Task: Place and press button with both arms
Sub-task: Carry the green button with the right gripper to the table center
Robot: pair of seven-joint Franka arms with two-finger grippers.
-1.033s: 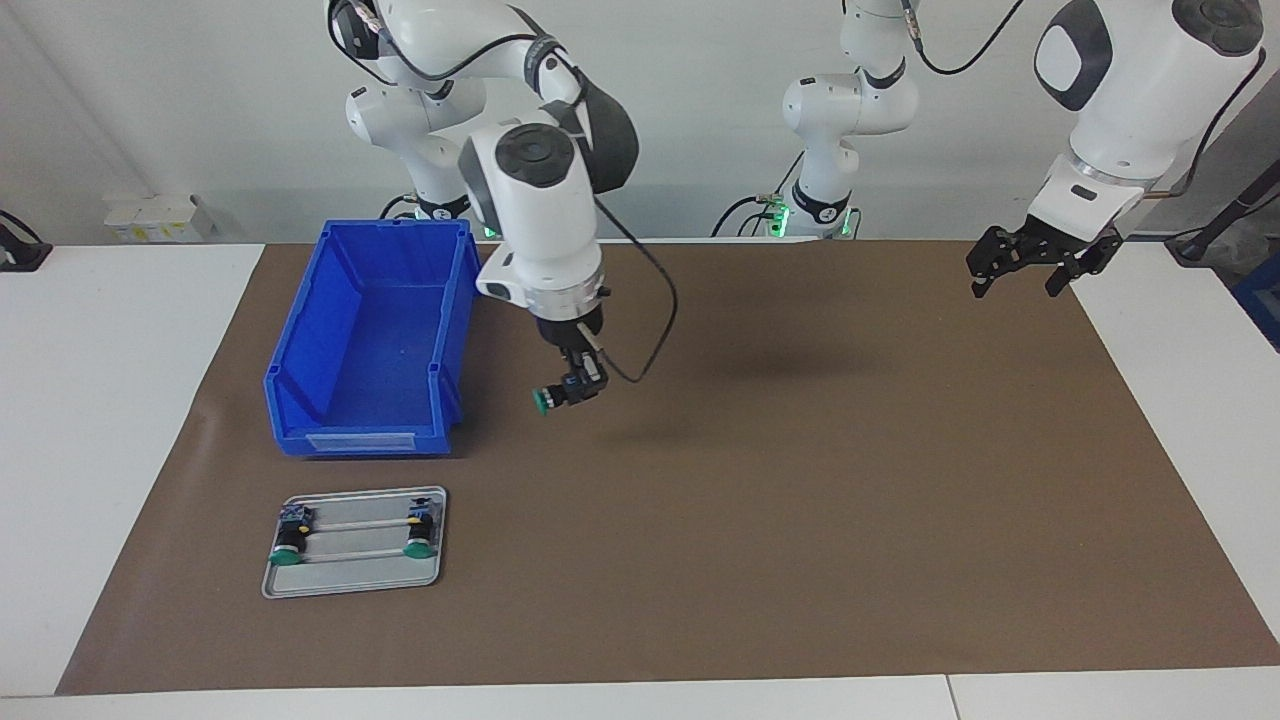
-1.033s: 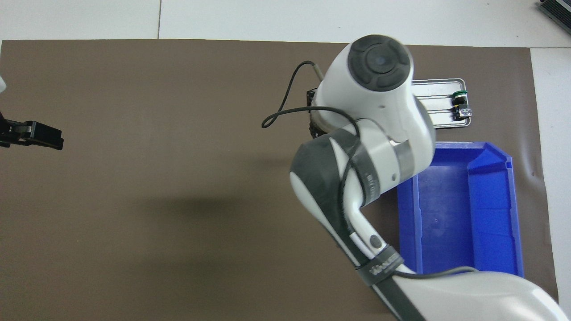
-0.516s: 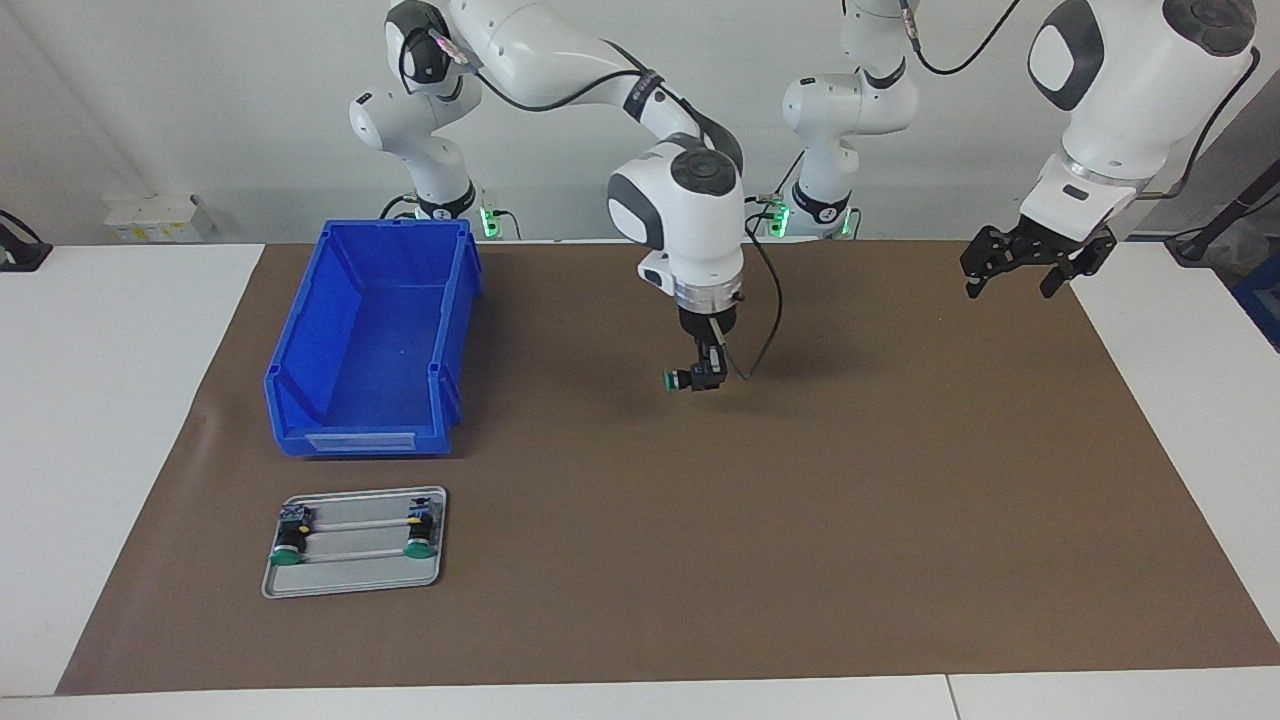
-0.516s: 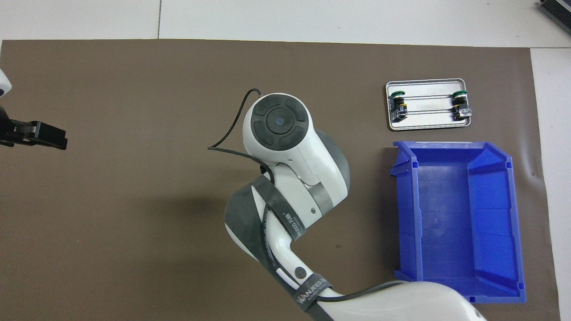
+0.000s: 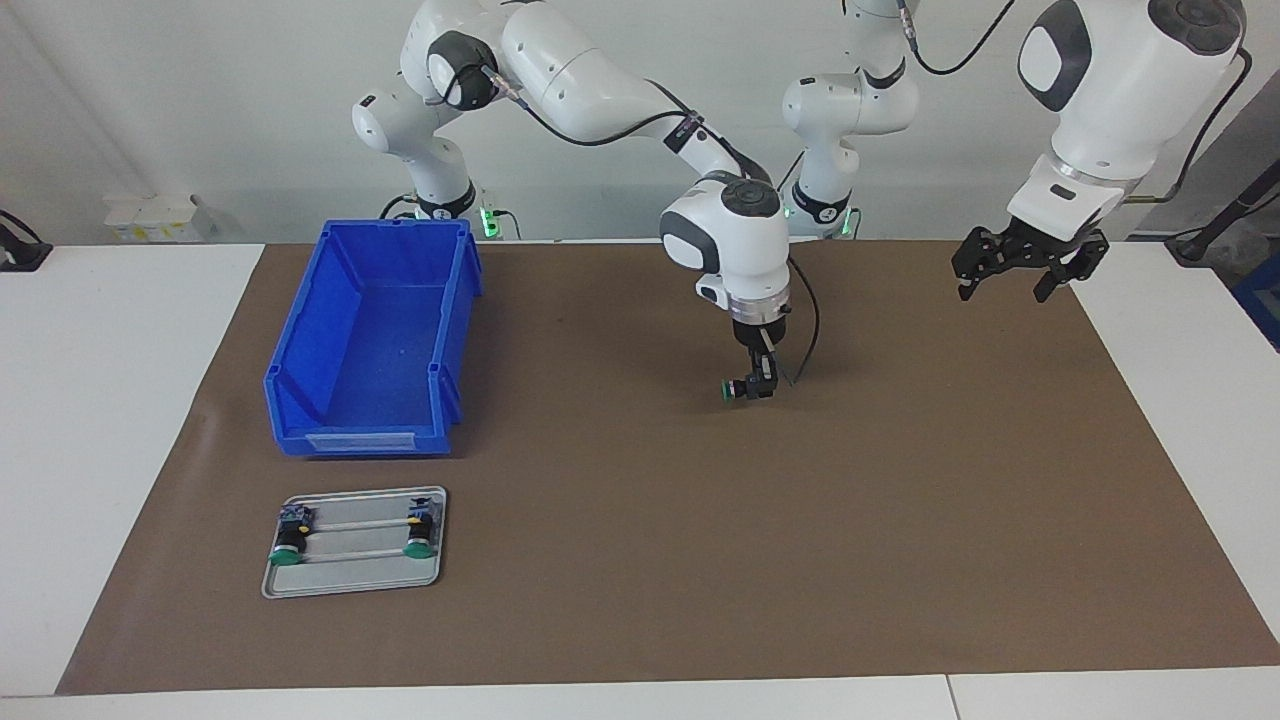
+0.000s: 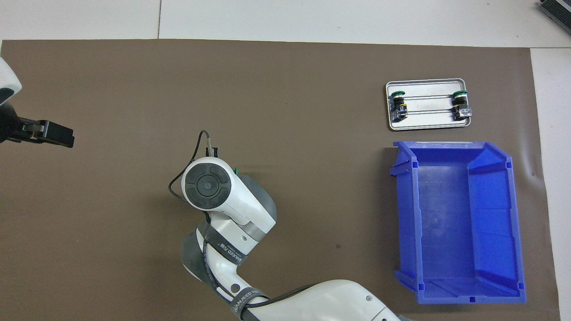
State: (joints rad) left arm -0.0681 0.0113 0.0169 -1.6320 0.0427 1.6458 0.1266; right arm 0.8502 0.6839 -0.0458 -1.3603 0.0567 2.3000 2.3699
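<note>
A button with a green cap and black body hangs sideways in my right gripper, which is shut on it low over the middle of the brown mat. In the overhead view the right arm's wrist covers the gripper, and only a sliver of the green button peeks out beside it. My left gripper is open and empty, up in the air over the mat's edge at the left arm's end, also visible as the left gripper in the overhead view.
A blue bin stands at the right arm's end. Farther from the robots than the bin lies a metal tray holding two more green-capped buttons.
The right arm has swung from beside the blue bin toward the middle of the mat, carrying the button and coming lower. The left gripper has drifted slightly toward the middle.
</note>
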